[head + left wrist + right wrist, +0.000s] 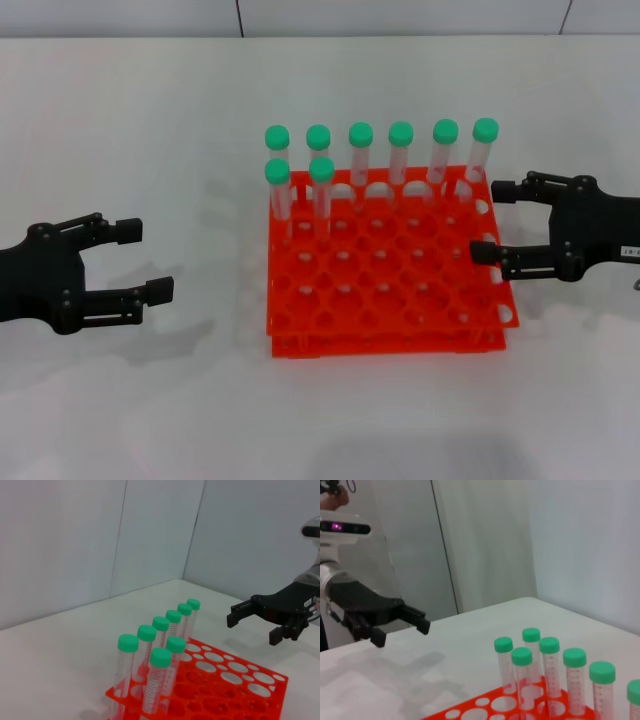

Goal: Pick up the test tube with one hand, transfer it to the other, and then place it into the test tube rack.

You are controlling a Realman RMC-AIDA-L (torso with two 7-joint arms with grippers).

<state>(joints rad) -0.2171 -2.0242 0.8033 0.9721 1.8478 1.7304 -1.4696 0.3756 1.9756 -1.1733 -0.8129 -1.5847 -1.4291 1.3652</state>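
Rack: test tube rack [390, 290] holds eight capped tubes [361, 160], all seated upright.
Left gripper [140, 262]: released, empty, well apart.
Right gripper [492, 222]: released, empty, beside rack.
Progress: judged finished or unstarted; cannot tell.

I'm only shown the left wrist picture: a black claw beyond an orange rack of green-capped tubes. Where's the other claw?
Observer: The head view shows the left gripper over bare table to the left of the test tube rack, open and empty.
Operator: Is the claw I see holding anything?
Observer: No. From above, the right gripper is open at the rack's right edge, its fingers pointing toward the end tube.
Operator: Any tube lying loose somewhere?
Observer: None on the table in the head view. All eight tubes stand in the rack: six along the back row and two in the next row at its left end.
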